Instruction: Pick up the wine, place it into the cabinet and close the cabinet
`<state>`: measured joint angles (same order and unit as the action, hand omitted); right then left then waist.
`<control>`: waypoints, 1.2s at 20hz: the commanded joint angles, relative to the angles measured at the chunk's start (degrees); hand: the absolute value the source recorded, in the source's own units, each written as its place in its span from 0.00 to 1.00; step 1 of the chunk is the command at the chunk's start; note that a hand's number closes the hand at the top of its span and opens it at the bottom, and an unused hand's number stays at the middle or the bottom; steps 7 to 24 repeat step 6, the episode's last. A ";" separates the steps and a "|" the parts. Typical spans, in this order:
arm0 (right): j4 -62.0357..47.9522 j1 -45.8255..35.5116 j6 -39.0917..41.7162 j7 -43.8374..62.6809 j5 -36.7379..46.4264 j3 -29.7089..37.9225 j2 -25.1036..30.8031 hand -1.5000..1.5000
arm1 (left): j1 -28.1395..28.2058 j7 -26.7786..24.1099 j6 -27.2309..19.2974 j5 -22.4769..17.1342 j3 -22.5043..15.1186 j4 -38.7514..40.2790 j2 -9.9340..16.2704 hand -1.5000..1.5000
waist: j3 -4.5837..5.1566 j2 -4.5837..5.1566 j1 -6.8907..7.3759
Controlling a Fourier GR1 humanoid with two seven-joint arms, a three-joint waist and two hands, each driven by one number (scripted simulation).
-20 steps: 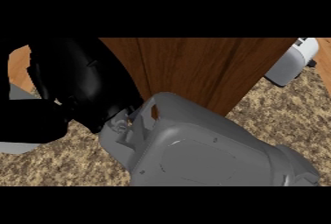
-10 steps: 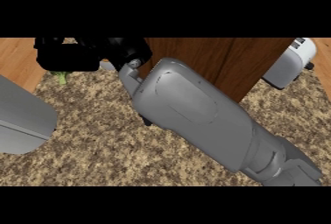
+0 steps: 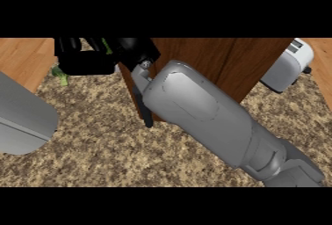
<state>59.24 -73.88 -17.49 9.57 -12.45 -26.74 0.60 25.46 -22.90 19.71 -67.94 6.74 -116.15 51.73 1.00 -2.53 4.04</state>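
- Dark brown wood of the cabinet (image 3: 214, 61) fills the far middle of the view; its door stands edge-on, and a black handle (image 3: 148, 117) hangs down its near edge over the bench.
- Inside of the cabinet cannot be seen from here, so I cannot tell what it holds.
- Speckled tan stone makes up the bench (image 3: 110, 154), bare across the near left and middle.
- Right robot hand (image 3: 97, 55) shows at the far left, black, against the view's far edge; its grey forearm runs across from the near right, crossing in front of the cabinet door.
- Its fingers look curled, but whether they have hold of anything I cannot tell.
- A sliver of green (image 3: 60, 74) pokes out just below that hand; it may be a piece of broccoli, though too little shows to be sure.
- The left forearm (image 3: 23, 116) comes in at the left edge as a grey rounded shape; its hand is out of view.
- A grey toaster (image 3: 285, 66) stands at the far right, just beside the cabinet.
- Lighter wood shows at the far left and far right corners.
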 commanded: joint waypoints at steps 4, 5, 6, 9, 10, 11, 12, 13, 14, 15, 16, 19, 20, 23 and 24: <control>-10.30 3.60 -1.43 -0.84 1.36 3.90 6.50 1.00 | -0.97 1.69 -1.37 -1.42 0.23 -0.70 0.81 1.00 | -0.92 4.26 -2.16; -10.41 4.66 -0.51 -2.10 1.25 3.67 6.90 1.00 | -1.21 1.18 -1.64 -0.24 -0.30 -0.79 0.24 1.00 | -0.90 4.61 -2.34; -10.33 5.32 -0.64 -2.68 1.44 3.37 6.60 1.00 | -1.11 0.80 -1.74 -0.70 -0.05 -0.23 -0.37 1.00 | -0.86 4.41 -2.31; -10.33 5.32 -0.64 -2.68 1.44 3.37 6.60 1.00 | -1.11 0.80 -1.74 -0.70 -0.05 -0.23 -0.37 1.00 | -0.86 4.41 -2.31; -10.33 5.32 -0.64 -2.68 1.44 3.37 6.60 1.00 | -1.11 0.80 -1.74 -0.70 -0.05 -0.23 -0.37 1.00 | -0.86 4.41 -2.31; -10.33 5.32 -0.64 -2.68 1.44 3.37 6.60 1.00 | -1.11 0.80 -1.74 -0.70 -0.05 -0.23 -0.37 1.00 | -0.86 4.41 -2.31; -10.33 5.32 -0.64 -2.68 1.44 3.37 6.60 1.00 | -1.11 0.80 -1.74 -0.70 -0.05 -0.23 -0.37 1.00 | -0.86 4.41 -2.31; -10.33 5.32 -0.64 -2.68 1.44 3.37 6.60 1.00 | -1.11 0.80 -1.74 -0.70 -0.05 -0.23 -0.37 1.00 | -0.86 4.41 -2.31; -10.33 5.32 -0.64 -2.68 1.44 3.37 6.60 1.00 | -1.11 0.80 -1.74 -0.70 -0.05 -0.23 -0.37 1.00 | -0.86 4.41 -2.31; -10.33 5.32 -0.64 -2.68 1.44 3.37 6.60 1.00 | -1.11 0.80 -1.74 -0.70 -0.05 -0.23 -0.37 1.00 | -0.86 4.41 -2.31; -10.33 5.32 -0.64 -2.68 1.44 3.37 6.60 1.00 | -1.11 0.80 -1.74 -0.70 -0.05 -0.23 -0.37 1.00 | -0.86 4.41 -2.31; -10.33 5.32 -0.64 -2.68 1.44 3.37 6.60 1.00 | -1.11 0.80 -1.74 -0.70 -0.05 -0.23 -0.37 1.00 | -0.86 4.41 -2.31; -10.33 5.32 -0.64 -2.68 1.44 3.37 6.60 1.00 | -1.11 0.80 -1.74 -0.70 -0.05 -0.23 -0.37 1.00 | -0.86 4.41 -2.31; -10.33 5.32 -0.64 -2.68 1.44 3.37 6.60 1.00 | -1.11 0.80 -1.74 -0.70 -0.05 -0.23 -0.37 1.00 | -0.86 4.41 -2.31; -10.33 5.32 -0.64 -2.68 1.44 3.37 6.60 1.00 | -1.11 0.80 -1.74 -0.70 -0.05 -0.23 -0.37 1.00 | -0.86 4.41 -2.31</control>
